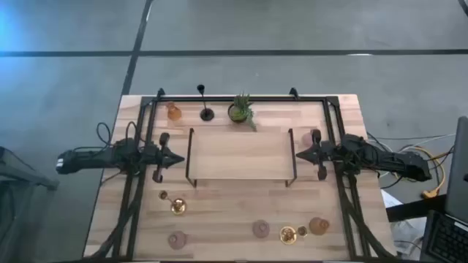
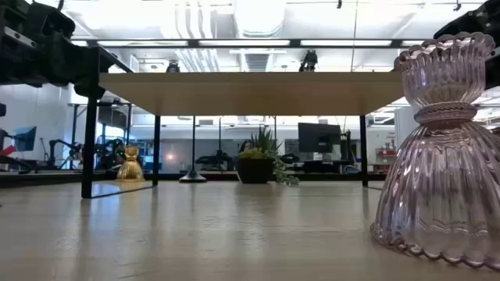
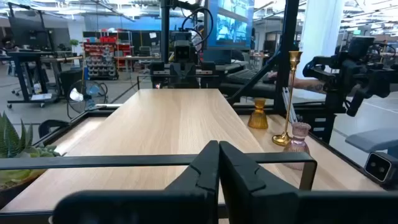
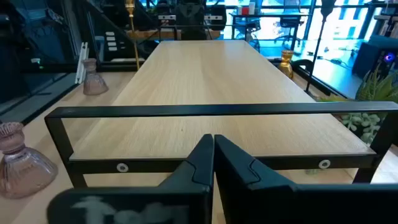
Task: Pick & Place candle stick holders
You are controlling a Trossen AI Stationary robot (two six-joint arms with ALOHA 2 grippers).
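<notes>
The shelf [image 1: 239, 152] stands mid-table; its wooden top is bare, with free room above and a low gap beneath between thin black legs. The left gripper [image 1: 178, 157] and right gripper [image 1: 300, 154], both closed, flank its two ends. Far of it stand an amber holder [image 1: 174, 111], a black holder [image 1: 205, 109] and a plant [image 1: 240, 109]. The near strip is scattered with holders: gold [image 1: 178, 207] and pink [image 1: 176, 238] at left, pink [image 1: 261, 229], gold [image 1: 288, 234] and amber [image 1: 318, 226] at right, with open table between.
</notes>
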